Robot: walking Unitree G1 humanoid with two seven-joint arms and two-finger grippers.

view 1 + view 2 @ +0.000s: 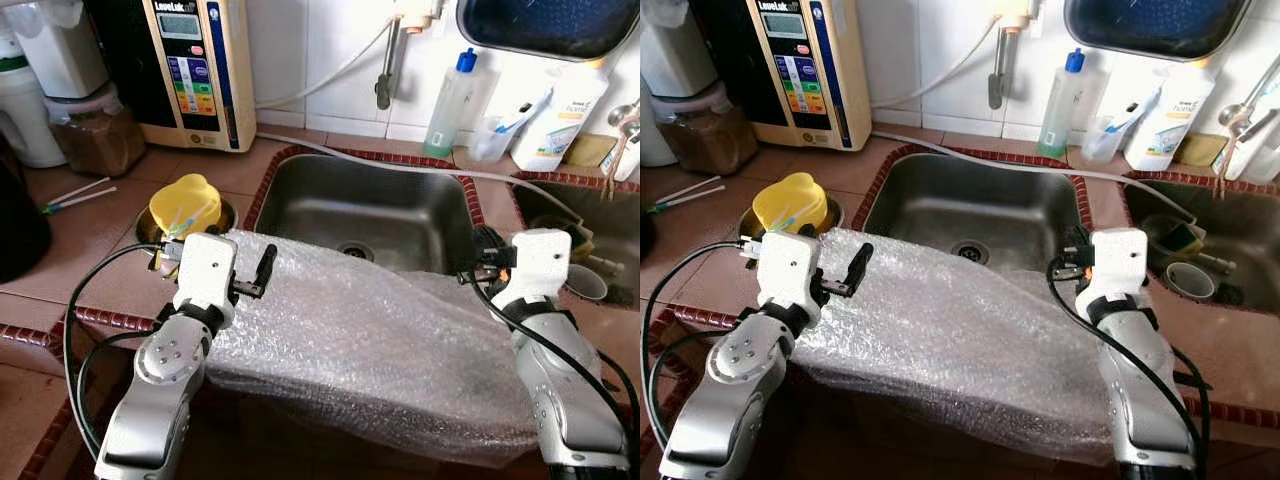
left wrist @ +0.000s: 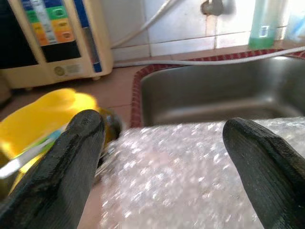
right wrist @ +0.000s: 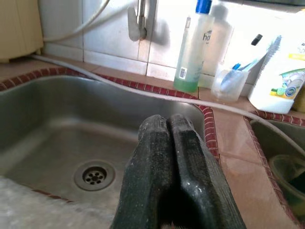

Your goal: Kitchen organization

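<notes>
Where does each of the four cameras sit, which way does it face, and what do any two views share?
Left eye view: on the head, looking down at the sink and bubble wrap; both silver arms show.
Right eye view: same head, same scene.
Left wrist view: along the open left gripper over the bubble wrap, yellow cup beside.
Right wrist view: along the shut right gripper towards the sink drain.
Both wrist views share the sink.

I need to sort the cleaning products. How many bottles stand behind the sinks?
2: a clear bottle with a blue cap behind the main sink, and a white bottle further right. Others may be hidden.
</notes>
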